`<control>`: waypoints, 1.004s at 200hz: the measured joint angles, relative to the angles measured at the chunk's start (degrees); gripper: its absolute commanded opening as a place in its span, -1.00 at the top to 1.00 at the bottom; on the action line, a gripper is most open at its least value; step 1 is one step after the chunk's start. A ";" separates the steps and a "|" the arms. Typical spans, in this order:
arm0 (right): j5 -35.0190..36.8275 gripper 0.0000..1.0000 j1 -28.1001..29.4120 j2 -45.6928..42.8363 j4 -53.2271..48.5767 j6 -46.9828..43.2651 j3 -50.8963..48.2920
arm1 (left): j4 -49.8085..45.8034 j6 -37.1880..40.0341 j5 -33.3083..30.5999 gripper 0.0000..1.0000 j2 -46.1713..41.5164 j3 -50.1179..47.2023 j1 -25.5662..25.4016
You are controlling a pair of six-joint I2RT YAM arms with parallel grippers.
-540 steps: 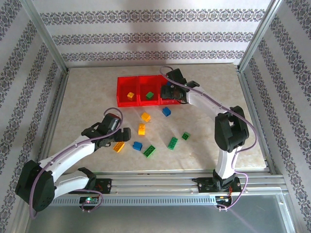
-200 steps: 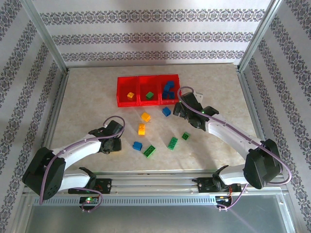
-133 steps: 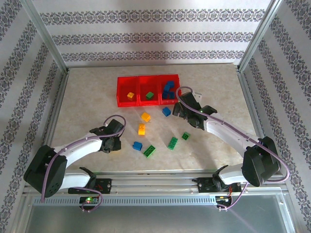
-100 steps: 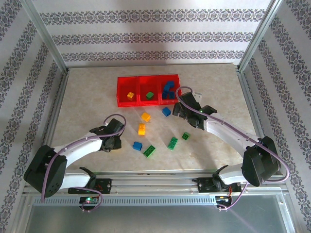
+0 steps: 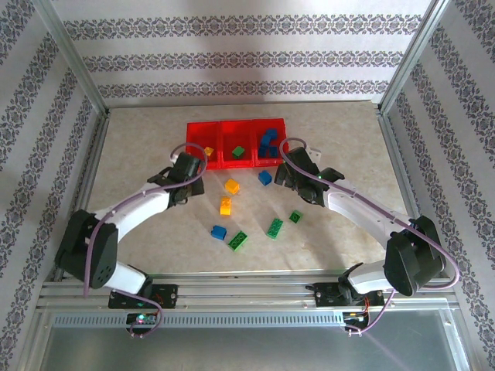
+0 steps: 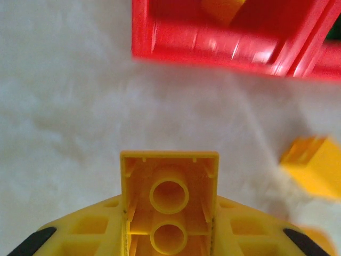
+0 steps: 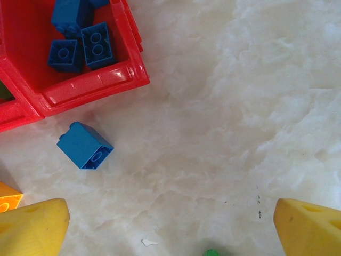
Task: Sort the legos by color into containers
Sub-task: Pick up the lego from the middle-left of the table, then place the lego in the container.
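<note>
Left wrist — fingers (image 6: 90, 229) clamp yellow lego (image 6: 169, 197).

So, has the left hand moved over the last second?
Yes: the left hand went up the table to the red plastic bin row, gripping a yellow plastic brick.

Left arm (image 5: 135, 210) and right arm (image 5: 363, 215) — white shells, black joints, purple cables (image 5: 455, 270); yellow plastic jaws.

The left gripper (image 5: 189, 167) reaches forward, clamped on a yellow brick (image 6: 169, 184). The right gripper (image 5: 289, 171) hovers with jaws spread wide
</note>
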 measured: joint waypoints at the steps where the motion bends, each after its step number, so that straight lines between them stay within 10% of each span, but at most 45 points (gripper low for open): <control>1: 0.00 -0.97 0.00 0.00 0.00 0.02 0.00 | 0.07 0.04 0.00 0.55 0.15 0.20 0.07; 201: 0.02 -0.97 0.00 -4.37 -1.73 1.44 -0.61 | -4.57 10.12 -6.40 0.46 33.81 39.63 4.68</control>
